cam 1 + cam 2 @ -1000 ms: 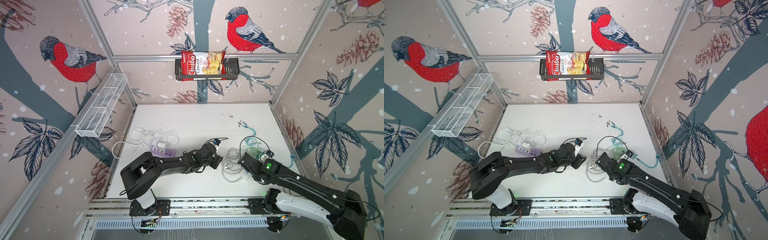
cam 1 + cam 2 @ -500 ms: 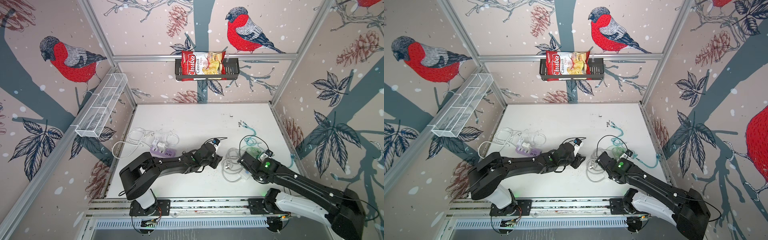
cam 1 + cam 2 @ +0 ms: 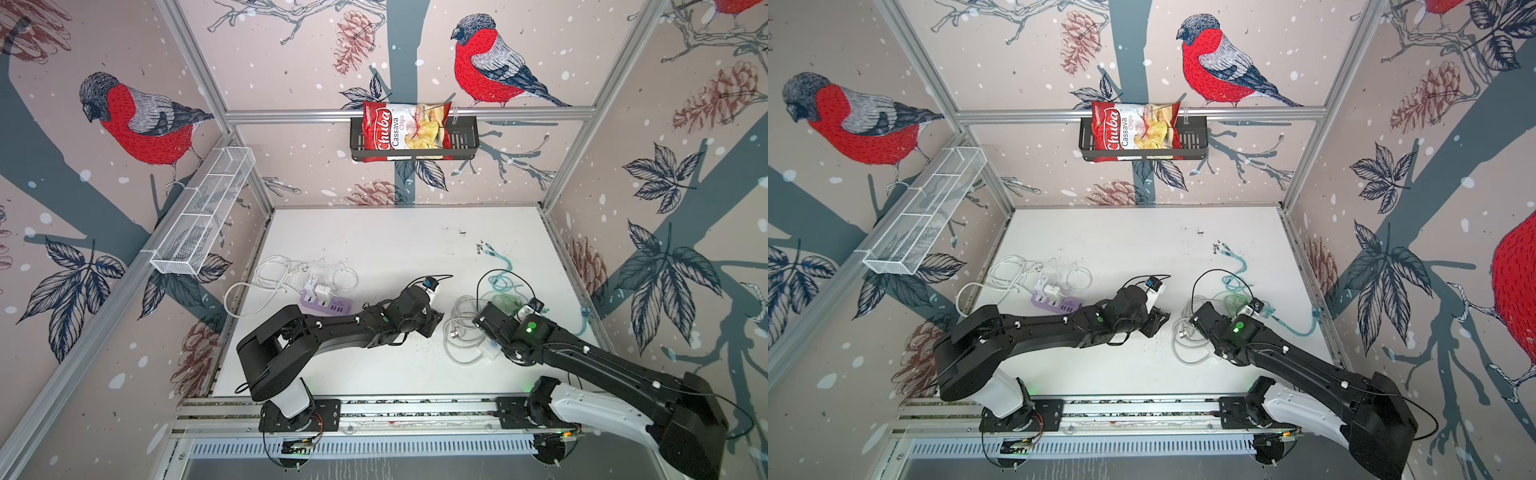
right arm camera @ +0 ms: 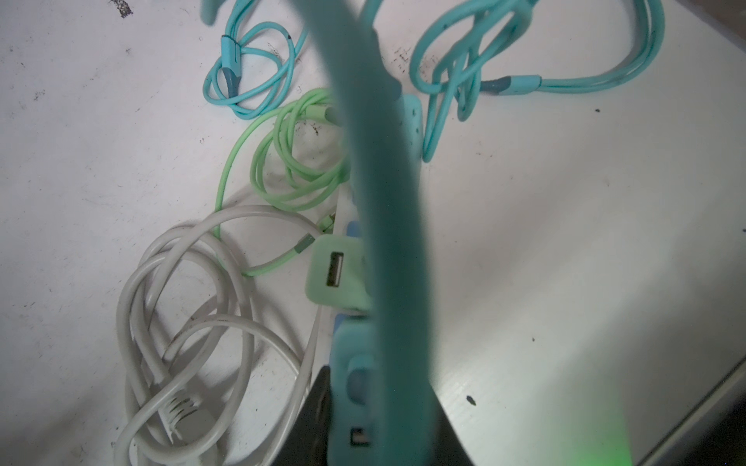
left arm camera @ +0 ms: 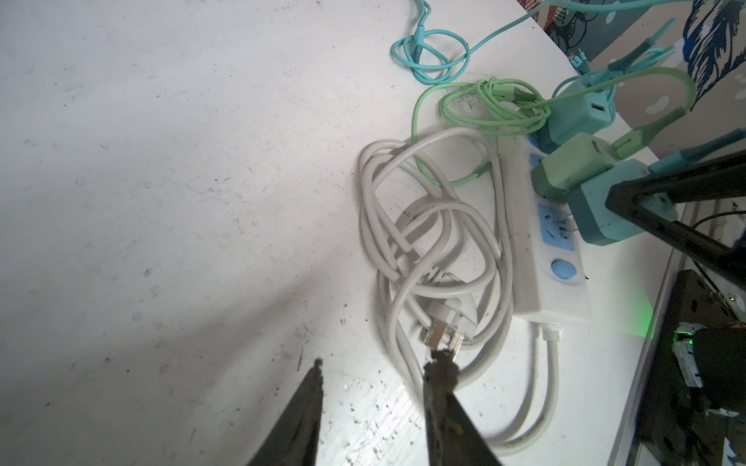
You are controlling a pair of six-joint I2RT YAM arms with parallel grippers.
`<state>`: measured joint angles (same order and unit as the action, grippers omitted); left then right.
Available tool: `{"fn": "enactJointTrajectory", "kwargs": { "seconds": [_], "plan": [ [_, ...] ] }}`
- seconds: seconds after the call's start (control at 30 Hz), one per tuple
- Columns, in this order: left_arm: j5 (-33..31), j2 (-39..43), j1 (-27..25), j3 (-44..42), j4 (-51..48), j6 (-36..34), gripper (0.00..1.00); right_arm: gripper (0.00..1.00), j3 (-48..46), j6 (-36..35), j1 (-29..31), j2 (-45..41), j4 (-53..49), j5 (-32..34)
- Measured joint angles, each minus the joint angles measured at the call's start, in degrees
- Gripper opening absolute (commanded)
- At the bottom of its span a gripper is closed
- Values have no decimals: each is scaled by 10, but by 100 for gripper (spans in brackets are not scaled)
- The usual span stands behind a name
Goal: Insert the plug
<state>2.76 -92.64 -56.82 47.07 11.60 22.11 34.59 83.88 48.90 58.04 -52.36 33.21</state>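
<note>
- left gripper (image 5: 379, 375): two dark tapered fingers, partly apart, nothing between them. One fingertip (image 5: 440, 371) sits just short of the metal prongs of a white cord plug (image 5: 444, 335), whose glossy cord lies looped beyond.
- right gripper (image 4: 363, 407): closed tight on the teal plug (image 5: 601, 218), a rounded, matte block. Directly under this gripper it is held just off a blue socket face of the long white plastic power strip (image 5: 537, 258). Its pins are in view, not seated.
- green charger cube (image 5: 573, 165): just past the right gripper, standing on the strip.
- table (image 5: 161, 161): white, scuffed.
</note>
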Motion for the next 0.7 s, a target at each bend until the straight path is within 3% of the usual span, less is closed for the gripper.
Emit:
{"fn": "enactJointTrajectory", "kwargs": {
  "seconds": [0.5,0.7],
  "plan": [
    [0,7,4,-9,6,0,41,7,-10,5,0,14,3,-3],
    [-6,18,11,-11,8,0,41,7,-8,-2,-3,66,21,5]
  ]
}}
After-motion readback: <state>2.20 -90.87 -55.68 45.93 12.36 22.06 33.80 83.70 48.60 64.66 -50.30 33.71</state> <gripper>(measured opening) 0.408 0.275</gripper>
